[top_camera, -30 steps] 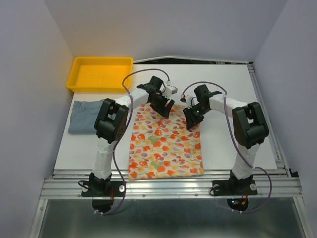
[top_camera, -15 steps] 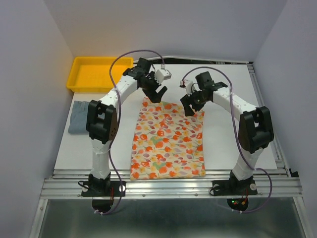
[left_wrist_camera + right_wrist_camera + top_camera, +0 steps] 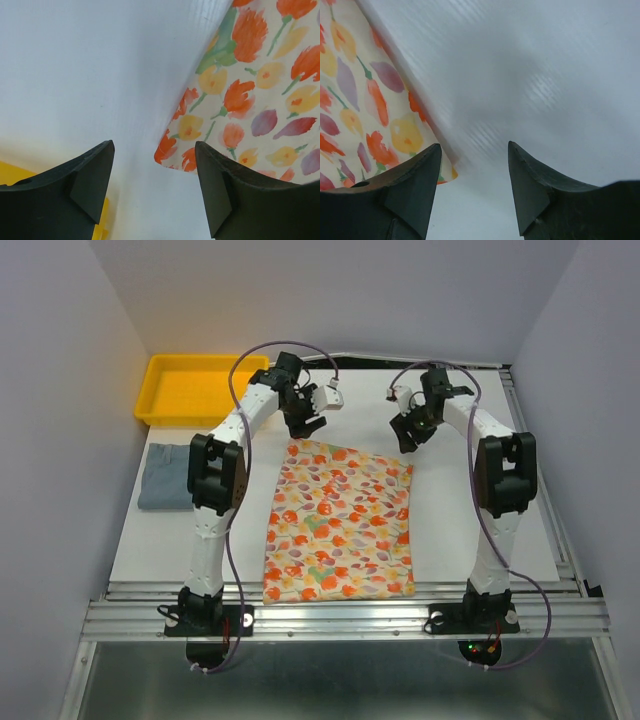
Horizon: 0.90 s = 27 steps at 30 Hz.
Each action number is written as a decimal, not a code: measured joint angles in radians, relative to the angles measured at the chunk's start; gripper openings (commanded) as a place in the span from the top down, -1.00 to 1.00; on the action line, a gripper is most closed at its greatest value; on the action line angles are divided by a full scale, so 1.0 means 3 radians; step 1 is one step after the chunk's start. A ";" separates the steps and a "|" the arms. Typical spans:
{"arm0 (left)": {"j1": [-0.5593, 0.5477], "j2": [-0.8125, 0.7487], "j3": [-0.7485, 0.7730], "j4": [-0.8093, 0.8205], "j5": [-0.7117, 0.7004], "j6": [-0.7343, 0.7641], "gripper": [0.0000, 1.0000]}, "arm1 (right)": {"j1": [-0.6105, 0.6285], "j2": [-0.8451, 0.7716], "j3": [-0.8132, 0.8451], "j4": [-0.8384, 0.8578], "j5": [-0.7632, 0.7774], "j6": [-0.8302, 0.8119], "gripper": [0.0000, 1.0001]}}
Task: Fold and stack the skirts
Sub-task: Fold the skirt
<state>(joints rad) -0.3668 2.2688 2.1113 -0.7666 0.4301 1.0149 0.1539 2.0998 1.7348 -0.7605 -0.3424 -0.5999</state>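
Observation:
The cream floral skirt lies spread flat in the middle of the white table. My left gripper hovers open and empty just beyond its far left corner, which shows in the left wrist view. My right gripper hovers open and empty just beyond the far right corner, seen in the right wrist view. The blue-grey skirt lies folded at the table's left edge, partly behind my left arm.
A yellow plastic tray sits at the far left corner of the table. White walls close in on both sides. The table's metal rail runs along the near edge.
Both grippers have let go of the floral skirt's far corners and moved up and away toward the back. The skirt's far edge now lies spread flat, further back than before.

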 measured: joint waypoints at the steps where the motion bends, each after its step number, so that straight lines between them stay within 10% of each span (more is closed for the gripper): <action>1: -0.0001 0.0037 0.0001 -0.0037 0.0000 0.0078 -0.52 | -0.0011 0.0065 0.0000 -0.0074 -0.0033 -0.0042 -0.21; 17: 0.0022 0.0244 0.0019 -0.0219 -0.0011 0.0409 -0.49 | -0.0103 0.0299 0.0211 -0.0715 -0.0603 -0.0245 -0.22; 27: 0.0484 0.0264 0.0183 -0.0230 0.0994 0.0037 -0.72 | -0.0685 0.0435 0.0437 -0.0813 -0.1527 0.0132 -0.39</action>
<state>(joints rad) -0.2214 2.3482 2.1662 -0.8356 0.7284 1.0260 -0.0517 2.2303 1.8660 -1.0042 -0.8005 -0.5602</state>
